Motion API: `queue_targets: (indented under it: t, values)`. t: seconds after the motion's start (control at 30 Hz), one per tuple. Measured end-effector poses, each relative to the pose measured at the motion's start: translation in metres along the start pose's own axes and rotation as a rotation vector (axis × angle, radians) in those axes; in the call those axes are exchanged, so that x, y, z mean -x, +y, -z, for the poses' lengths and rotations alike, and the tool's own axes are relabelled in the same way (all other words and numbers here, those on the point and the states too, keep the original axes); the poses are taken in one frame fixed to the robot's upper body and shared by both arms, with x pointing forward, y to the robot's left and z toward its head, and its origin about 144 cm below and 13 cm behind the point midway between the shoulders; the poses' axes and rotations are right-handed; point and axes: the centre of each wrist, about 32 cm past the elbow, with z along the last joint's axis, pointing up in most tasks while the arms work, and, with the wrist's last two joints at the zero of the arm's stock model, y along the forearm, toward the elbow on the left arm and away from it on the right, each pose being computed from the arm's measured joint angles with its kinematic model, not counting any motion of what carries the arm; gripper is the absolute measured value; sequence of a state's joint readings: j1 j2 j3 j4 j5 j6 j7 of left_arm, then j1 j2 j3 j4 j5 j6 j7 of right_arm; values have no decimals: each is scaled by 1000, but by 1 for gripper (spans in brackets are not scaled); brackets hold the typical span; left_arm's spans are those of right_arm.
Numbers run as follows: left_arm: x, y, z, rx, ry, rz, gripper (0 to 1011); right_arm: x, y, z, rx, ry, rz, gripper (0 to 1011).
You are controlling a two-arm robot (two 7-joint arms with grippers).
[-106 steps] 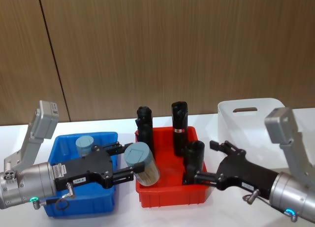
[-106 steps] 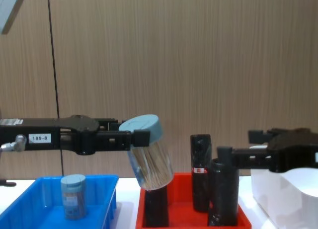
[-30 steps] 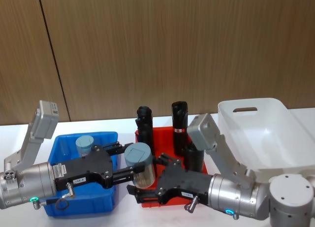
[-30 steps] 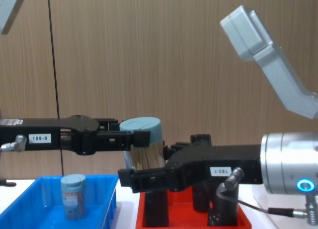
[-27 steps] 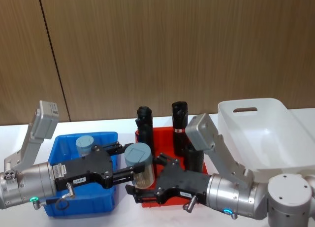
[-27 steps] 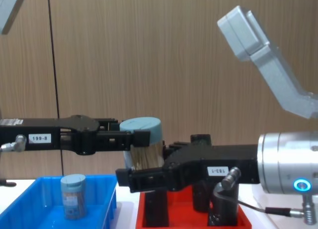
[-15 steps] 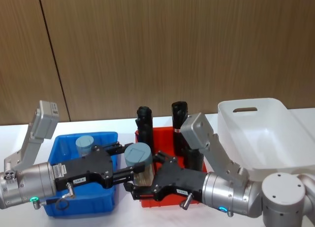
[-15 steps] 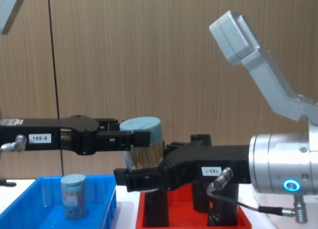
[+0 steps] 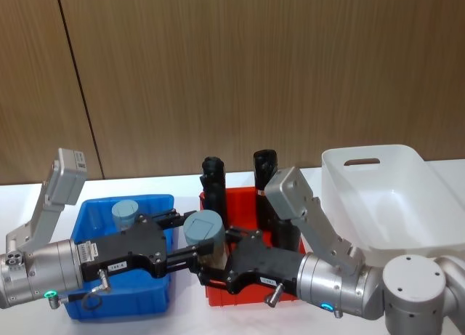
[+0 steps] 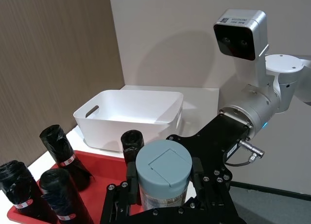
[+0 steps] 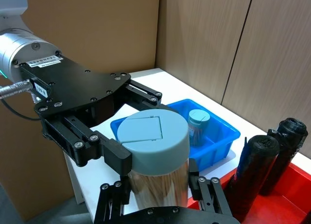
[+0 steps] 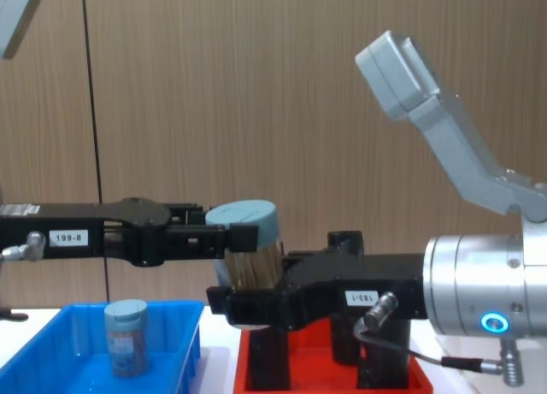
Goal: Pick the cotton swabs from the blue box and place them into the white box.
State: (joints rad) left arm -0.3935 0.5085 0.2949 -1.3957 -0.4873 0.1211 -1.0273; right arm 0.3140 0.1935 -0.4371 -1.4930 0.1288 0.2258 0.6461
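Handover forming: the right arm has swung in to meet the lifted tub.

One tub still stands in the blue box. The left gripper hasn't moved, fingers clamped just under the lid of the cotton swab tub, aloft over the red bin's left edge. Earlier short of it, the right gripper now brackets the clear body lower down, fingers apart on either side, so a pass toward the white box looks near.

I note a brown wood-panelled wall behind, split by a dark vertical seam. White tabletop meets its base. Left wrist view: plain pale wall, grey floor. Lighting even.
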Motion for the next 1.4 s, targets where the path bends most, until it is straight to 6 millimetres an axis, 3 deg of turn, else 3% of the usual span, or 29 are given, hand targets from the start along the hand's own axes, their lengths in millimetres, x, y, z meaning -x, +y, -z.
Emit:
queue_targets:
  t: [0.07, 0.27, 0.47, 0.57, 0.73, 1.1, 1.4]
  values:
    - [0, 0, 0, 0, 0, 0, 660, 0, 0, 0, 0, 1, -1, 654]
    - [0, 0, 0, 0, 0, 0, 666, -1, -1, 1, -3, 7, -4, 644]
    - [0, 0, 0, 0, 0, 0, 804, -1, -3, 1, -6, 11, -7, 644]
    - [0, 0, 0, 0, 0, 0, 925, -2, -4, 1, -8, 11, -7, 642]
    - [0, 0, 0, 0, 0, 0, 1004, -2, -7, 1, -15, 15, -7, 644]
    - [0, 0, 0, 0, 0, 0, 1004, -10, -20, 4, -27, 21, 36, 642]
    - [0, 0, 0, 0, 0, 1, 1004, -30, -44, 8, -37, 30, 136, 644]
